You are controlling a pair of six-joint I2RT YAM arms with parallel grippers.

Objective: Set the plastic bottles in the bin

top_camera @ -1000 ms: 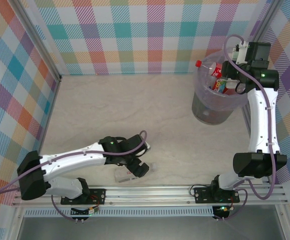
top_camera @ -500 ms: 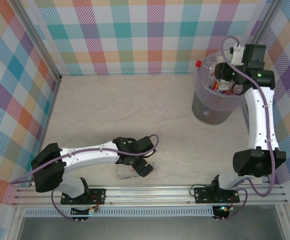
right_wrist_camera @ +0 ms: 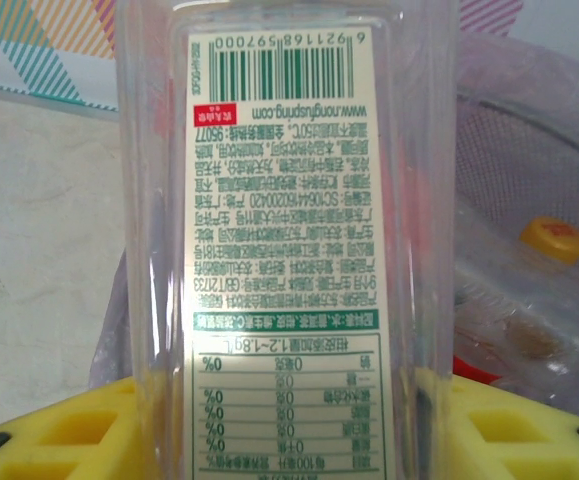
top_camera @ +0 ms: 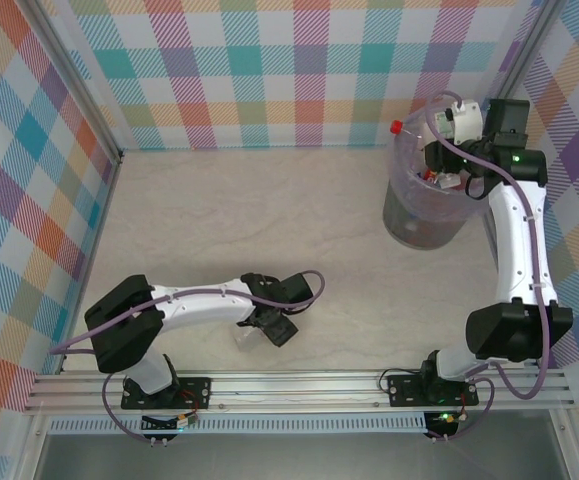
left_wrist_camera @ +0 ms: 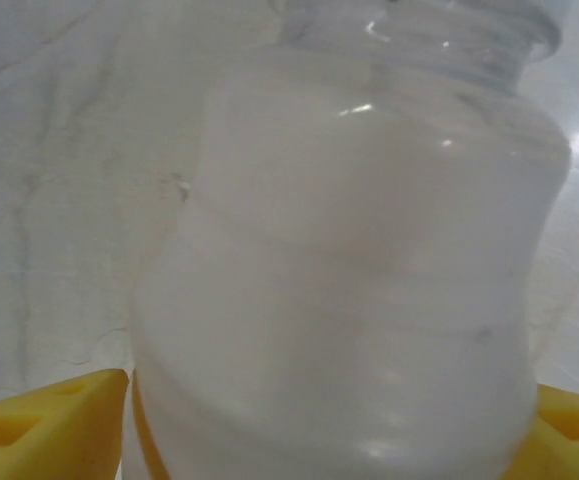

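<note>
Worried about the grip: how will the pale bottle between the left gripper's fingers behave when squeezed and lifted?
The pale bottle looks like thin clear plastic, so probably light and may dent between the fingers. Its smooth, waisted sides could slip. Lying on the table, it might roll if nudged.

You're looking at a pale marble-look counter under even, bright light with soft shadows. Pastel plaid wall panels box it in on three sides, with silver metal posts at the back corners. A ribbed aluminium rail runs along your near edge.
</note>
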